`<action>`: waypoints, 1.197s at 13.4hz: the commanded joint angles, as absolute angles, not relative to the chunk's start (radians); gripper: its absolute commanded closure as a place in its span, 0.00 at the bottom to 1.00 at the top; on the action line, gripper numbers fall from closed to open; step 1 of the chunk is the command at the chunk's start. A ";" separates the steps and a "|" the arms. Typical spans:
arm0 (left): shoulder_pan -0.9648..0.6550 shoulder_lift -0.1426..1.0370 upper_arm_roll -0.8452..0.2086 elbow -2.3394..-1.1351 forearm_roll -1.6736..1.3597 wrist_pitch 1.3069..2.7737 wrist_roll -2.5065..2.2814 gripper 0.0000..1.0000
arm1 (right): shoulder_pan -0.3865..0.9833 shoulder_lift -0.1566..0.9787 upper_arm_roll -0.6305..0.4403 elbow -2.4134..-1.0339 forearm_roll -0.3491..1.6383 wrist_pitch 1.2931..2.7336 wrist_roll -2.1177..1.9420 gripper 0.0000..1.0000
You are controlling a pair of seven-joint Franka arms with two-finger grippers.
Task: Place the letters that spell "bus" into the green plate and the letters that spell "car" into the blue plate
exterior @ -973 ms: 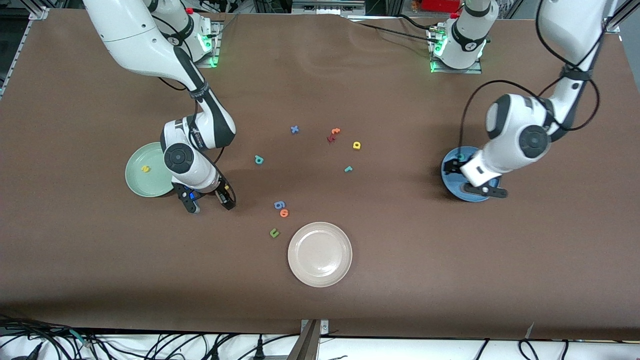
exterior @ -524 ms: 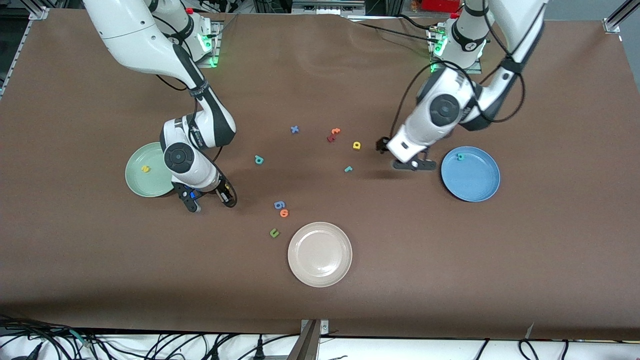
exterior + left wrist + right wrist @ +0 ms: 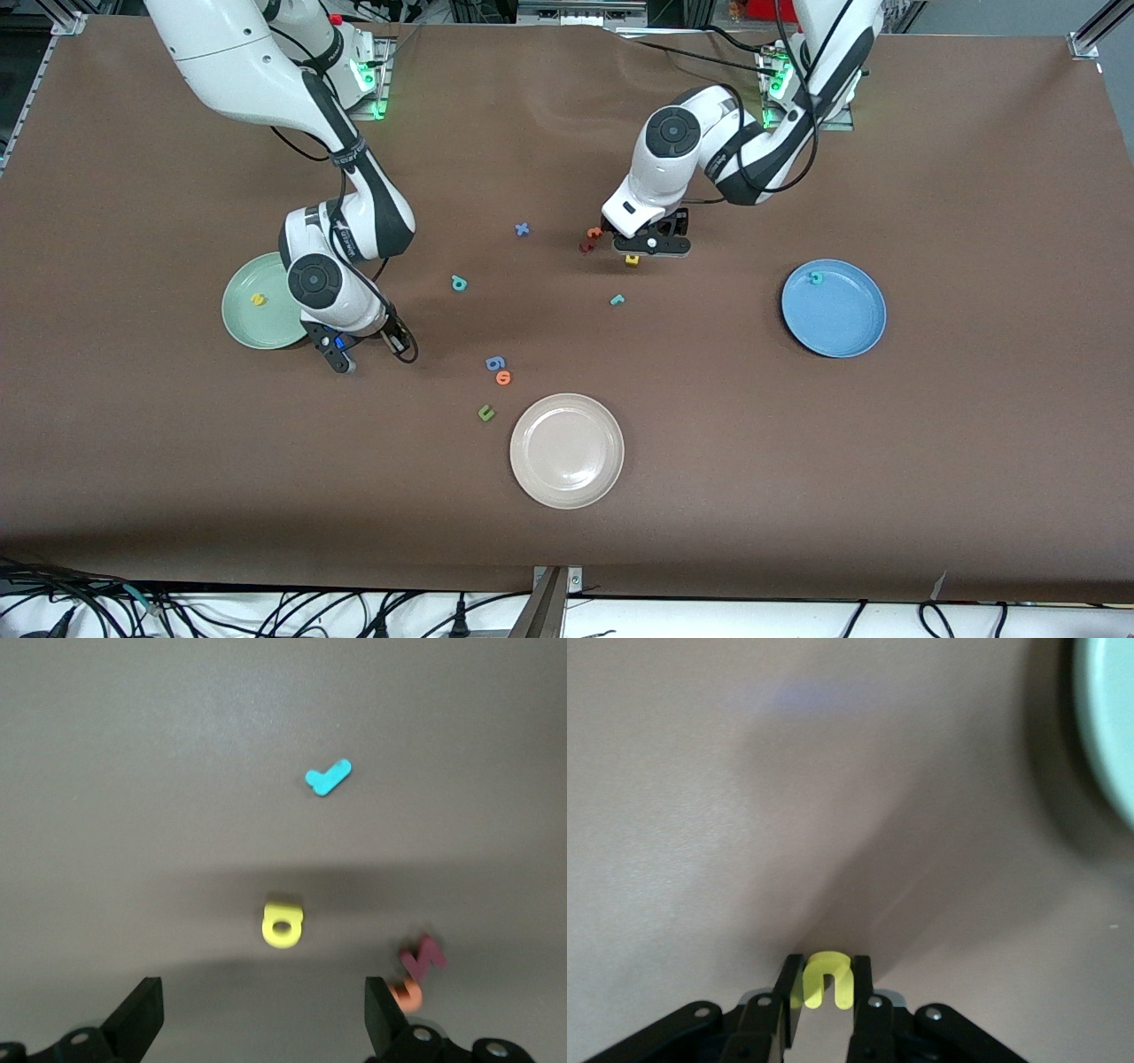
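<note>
My right gripper [image 3: 368, 348] is down at the table beside the green plate [image 3: 241, 330], shut on the yellow u [image 3: 827, 979]. The arm hides the u in the front view. A yellow s [image 3: 258, 299] lies in the green plate [image 3: 1109, 744]. My left gripper [image 3: 651, 245] hangs open over the yellow a [image 3: 632, 260], which shows just ahead of its open gripper [image 3: 263, 1023] as a yellow a [image 3: 283, 924]. The teal r [image 3: 617, 299], also the teal r [image 3: 328, 777], and the teal b [image 3: 459, 283] lie loose. A teal c [image 3: 816, 278] rests in the blue plate [image 3: 842, 323].
An orange t [image 3: 594, 233] and a dark red letter [image 3: 586, 246] lie right beside the left gripper. A blue x [image 3: 522, 229] is toward the bases. A blue g [image 3: 495, 362], an orange o [image 3: 503, 377], a dark green u [image 3: 485, 412] and a cream plate [image 3: 567, 483] lie nearer the camera.
The left arm swung from over the blue plate to over the yellow a, still open. The right gripper closed on the yellow u and stayed in place.
</note>
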State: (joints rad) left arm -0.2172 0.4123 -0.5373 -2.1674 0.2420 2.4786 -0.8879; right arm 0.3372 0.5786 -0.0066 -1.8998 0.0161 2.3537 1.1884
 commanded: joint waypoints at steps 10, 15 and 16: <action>-0.239 0.571 -0.529 -2.077 0.451 2.510 -0.988 0.01 | 0.314 0.414 -0.281 -1.936 0.038 1.979 0.614 0.98; -0.230 0.583 -0.526 -2.095 0.474 2.565 -1.000 0.01 | 0.265 0.445 -0.308 -2.081 0.091 2.175 0.472 0.98; -0.230 0.586 -0.525 -2.103 0.486 2.595 -1.002 0.01 | 0.265 0.448 -0.308 -2.106 0.091 2.222 0.472 0.98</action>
